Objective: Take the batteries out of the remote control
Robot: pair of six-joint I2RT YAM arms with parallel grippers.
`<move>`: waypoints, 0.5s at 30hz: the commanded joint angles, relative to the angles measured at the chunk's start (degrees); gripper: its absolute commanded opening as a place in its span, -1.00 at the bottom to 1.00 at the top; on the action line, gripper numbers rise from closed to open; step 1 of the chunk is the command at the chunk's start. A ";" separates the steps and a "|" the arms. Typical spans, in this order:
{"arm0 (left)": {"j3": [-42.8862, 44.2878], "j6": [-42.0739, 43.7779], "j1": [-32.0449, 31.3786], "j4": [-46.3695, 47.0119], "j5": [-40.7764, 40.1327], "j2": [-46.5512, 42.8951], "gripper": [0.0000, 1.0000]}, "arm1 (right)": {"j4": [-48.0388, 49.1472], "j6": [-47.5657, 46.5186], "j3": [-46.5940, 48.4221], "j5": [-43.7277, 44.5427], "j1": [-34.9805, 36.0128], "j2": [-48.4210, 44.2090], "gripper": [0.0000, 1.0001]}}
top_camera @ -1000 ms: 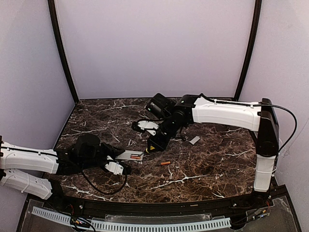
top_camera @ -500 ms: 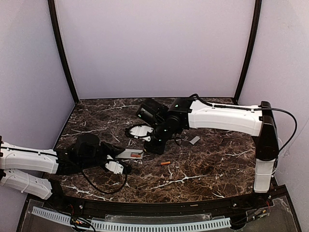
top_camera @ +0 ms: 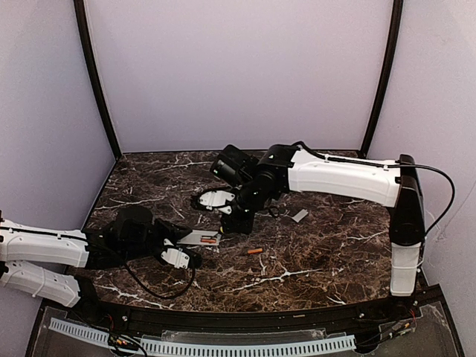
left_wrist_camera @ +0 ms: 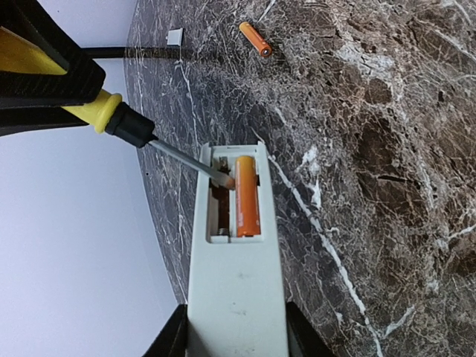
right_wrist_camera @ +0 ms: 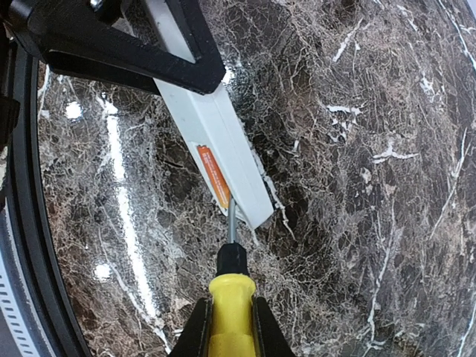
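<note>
My left gripper (left_wrist_camera: 234, 336) is shut on the white remote control (left_wrist_camera: 234, 282), holding it by its sides with the open battery bay facing up. One orange battery (left_wrist_camera: 247, 195) lies in the bay, and the slot beside it is bare. A second battery (left_wrist_camera: 255, 39) lies loose on the table (top_camera: 254, 251). My right gripper (right_wrist_camera: 232, 327) is shut on the yellow-handled screwdriver (right_wrist_camera: 232, 305). The screwdriver's metal tip (left_wrist_camera: 223, 177) touches the top end of the battery in the bay (right_wrist_camera: 213, 177). In the top view the remote (top_camera: 199, 239) sits between both grippers.
A small grey-white cover piece (top_camera: 300, 216) lies on the dark marble table (top_camera: 320, 260) to the right of the right wrist. Black frame posts and lilac walls stand at the back. A black rail (top_camera: 223, 316) runs along the near edge.
The right arm's wrist has turned a little, keeping the screwdriver at the remote's open end. The left arm and the remote have not moved.
</note>
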 commanded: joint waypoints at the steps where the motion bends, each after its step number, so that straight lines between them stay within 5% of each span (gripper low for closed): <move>1: 1.59 -0.12 -0.69 4.74 5.24 -1.71 -0.99 | 5.06 4.32 0.15 -7.69 -2.39 0.71 -1.00; 15: 1.42 -0.25 -0.67 4.97 5.05 -1.72 -0.99 | 6.37 12.90 -3.16 -13.11 -5.08 1.70 -1.00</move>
